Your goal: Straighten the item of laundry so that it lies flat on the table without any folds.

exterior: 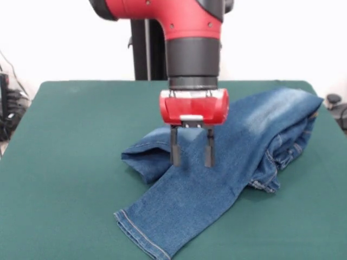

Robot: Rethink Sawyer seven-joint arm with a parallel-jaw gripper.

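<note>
Over the middle of the green table (pixel 65 141) the gripper (pixel 192 156) hangs with fingers spread and empty at or just above the crumpled jeans (pixel 227 168) — one leg doubled under — so the grasp seems pending, with a fold still to be taken.

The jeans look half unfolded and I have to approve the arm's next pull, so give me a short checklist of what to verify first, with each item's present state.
1. Jeans flat, no folds: not ok. One leg is doubled under near the picture's left and the waist end is bunched at the right.
2. Gripper open: ok. The two fingers stand apart.
3. Gripper holding denim: not ok. Nothing shows between the fingers.
4. Fingertips touching the cloth or just above it: cannot tell.
5. Jeans fully on the table: ok, though the waist end lies close to the right edge.
6. Free leg's hem visible: ok, at bottom centre.
</note>
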